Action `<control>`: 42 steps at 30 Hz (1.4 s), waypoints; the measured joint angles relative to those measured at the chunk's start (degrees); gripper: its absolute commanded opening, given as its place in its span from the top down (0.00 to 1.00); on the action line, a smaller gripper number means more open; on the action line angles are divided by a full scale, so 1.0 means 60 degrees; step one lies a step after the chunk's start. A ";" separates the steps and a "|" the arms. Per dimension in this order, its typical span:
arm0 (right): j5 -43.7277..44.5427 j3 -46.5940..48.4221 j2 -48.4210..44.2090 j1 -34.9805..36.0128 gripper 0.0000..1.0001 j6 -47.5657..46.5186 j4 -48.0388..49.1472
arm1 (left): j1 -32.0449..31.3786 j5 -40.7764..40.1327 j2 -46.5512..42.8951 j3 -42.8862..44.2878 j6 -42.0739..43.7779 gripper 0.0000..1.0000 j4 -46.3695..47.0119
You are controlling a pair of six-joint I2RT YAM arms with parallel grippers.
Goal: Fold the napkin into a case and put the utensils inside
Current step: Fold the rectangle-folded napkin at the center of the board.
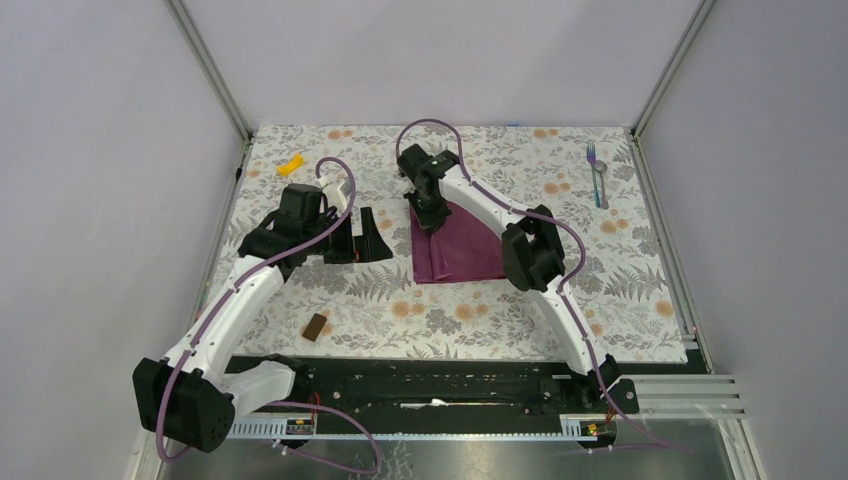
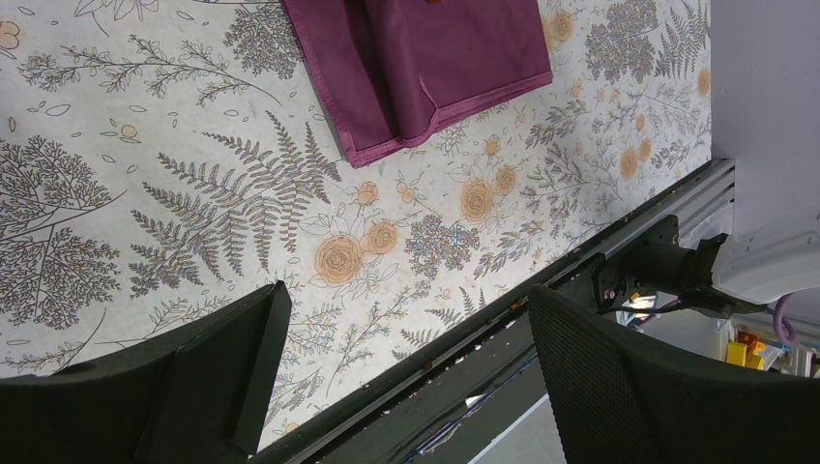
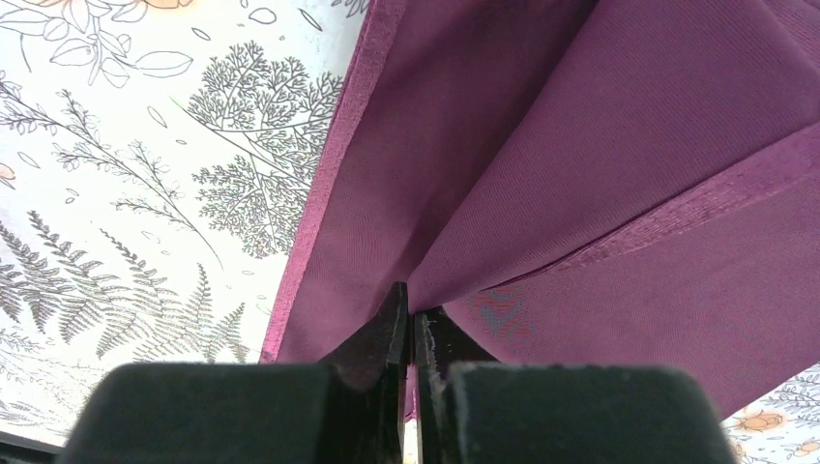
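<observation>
This looks like a robotics lab test cell: a left arm (image 1: 230, 300) and a right arm (image 1: 560, 310) bolted to a rail (image 1: 450, 385), with plain walls (image 1: 440, 60) on aluminium posts (image 1: 212, 70) closing round a floral tablecloth (image 1: 480, 300).

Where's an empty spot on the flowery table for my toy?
Bare patches: between the napkin and the fork and spoon; along the front, right of the brown block. Crowded: the middle, where the left gripper is beside the napkin and the right gripper pinches it.
</observation>
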 measured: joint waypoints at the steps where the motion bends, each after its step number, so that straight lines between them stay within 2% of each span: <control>1: -0.0058 0.0000 0.0000 0.0000 0.94 0.0015 0.0015 | 0.0000 0.0000 0.0000 0.0000 0.0000 0.01 0.0000; 12: -0.0313 0.0000 0.0011 0.0000 0.88 0.0069 0.0124 | 0.0000 0.0000 0.0000 0.0000 0.0000 0.01 -0.0004; 20: -0.0714 0.0120 0.0157 0.0000 0.49 0.0270 0.0149 | 0.0000 0.0000 0.0000 0.0000 0.0000 0.01 0.0000; 26: -0.1625 0.0189 -0.0127 -0.0040 0.25 0.0678 0.0663 | 0.0000 0.0000 0.0000 0.0000 0.0000 0.01 -0.0004; 28: -0.1985 -0.0408 -0.0681 -0.0124 0.23 0.0856 0.1111 | 0.0000 0.0000 0.0000 0.0000 0.0000 0.01 -0.0004; 30: -0.2495 -0.1672 -0.1679 -0.0364 0.23 0.1049 0.1916 | 0.0000 0.0000 0.0000 0.0000 0.0000 0.01 -0.0007; 35: -0.3625 -0.4109 -0.3646 -0.1581 0.24 0.1424 0.3504 | 0.0000 0.0004 0.0004 0.0000 -0.0073 0.01 -0.0007; 38: -0.4248 -0.5413 -0.4248 -0.2157 0.23 0.1683 0.4608 | 0.0000 0.0066 0.0069 0.0000 -0.0215 0.01 0.0055; 42: -0.5220 -0.7672 -0.4608 -0.2204 0.23 0.2277 0.6175 | 0.0000 0.0280 0.0346 -0.0004 -0.0499 0.01 0.0412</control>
